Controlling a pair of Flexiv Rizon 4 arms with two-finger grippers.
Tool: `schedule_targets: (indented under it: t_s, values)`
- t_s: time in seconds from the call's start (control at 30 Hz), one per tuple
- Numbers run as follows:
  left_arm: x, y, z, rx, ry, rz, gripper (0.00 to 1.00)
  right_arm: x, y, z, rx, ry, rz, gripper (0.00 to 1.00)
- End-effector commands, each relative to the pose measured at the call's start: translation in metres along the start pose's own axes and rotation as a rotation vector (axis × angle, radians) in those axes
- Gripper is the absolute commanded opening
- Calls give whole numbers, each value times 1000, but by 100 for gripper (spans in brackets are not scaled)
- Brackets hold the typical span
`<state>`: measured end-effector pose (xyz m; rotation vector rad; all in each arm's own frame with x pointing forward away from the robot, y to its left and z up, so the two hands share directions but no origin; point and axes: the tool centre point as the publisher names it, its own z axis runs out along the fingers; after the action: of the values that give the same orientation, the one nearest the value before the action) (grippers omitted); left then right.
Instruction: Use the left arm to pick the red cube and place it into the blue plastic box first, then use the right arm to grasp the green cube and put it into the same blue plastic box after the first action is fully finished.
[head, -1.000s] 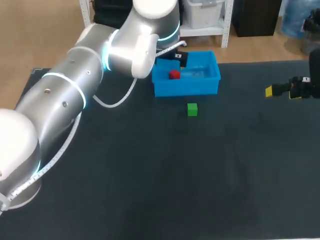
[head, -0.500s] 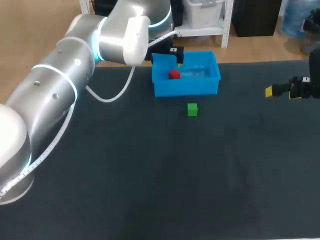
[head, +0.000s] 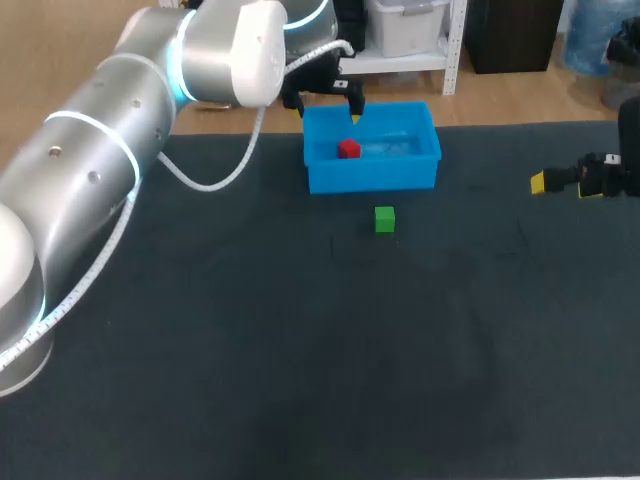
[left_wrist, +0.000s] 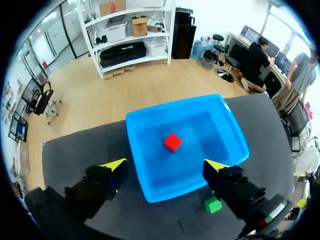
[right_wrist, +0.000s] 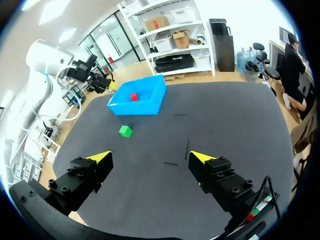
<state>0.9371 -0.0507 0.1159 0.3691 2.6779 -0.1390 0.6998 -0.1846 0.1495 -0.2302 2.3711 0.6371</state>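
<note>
On the dark table (head: 300, 350), just in front of the blue plastic box (head: 372, 182), sits the small green cube (head: 385, 219); the small red cube (head: 348, 149) lies inside the box. The green cube looks light, rigid and flat-faced, so pinching it across opposite sides should hold. The left gripper (head: 323, 103) hangs spread above the box's rear, and the right gripper (right_wrist: 151, 157) is spread too, well apart from the cube.

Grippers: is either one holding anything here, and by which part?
Nothing is held. The left gripper is open above the blue plastic box, where the red cube lies loose; the right gripper is open and empty.
</note>
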Motion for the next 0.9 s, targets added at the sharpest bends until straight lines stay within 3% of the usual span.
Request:
schedule_targets:
  t_s: [0.03, 0.9]
  values:
    - [-7, 2, -8, 7, 186, 5, 100, 0, -1, 0, -2, 1, -1, 100]
    - [17, 7, -71, 106, 31, 18, 100, 0, -1, 0, -2, 1, -1, 100]
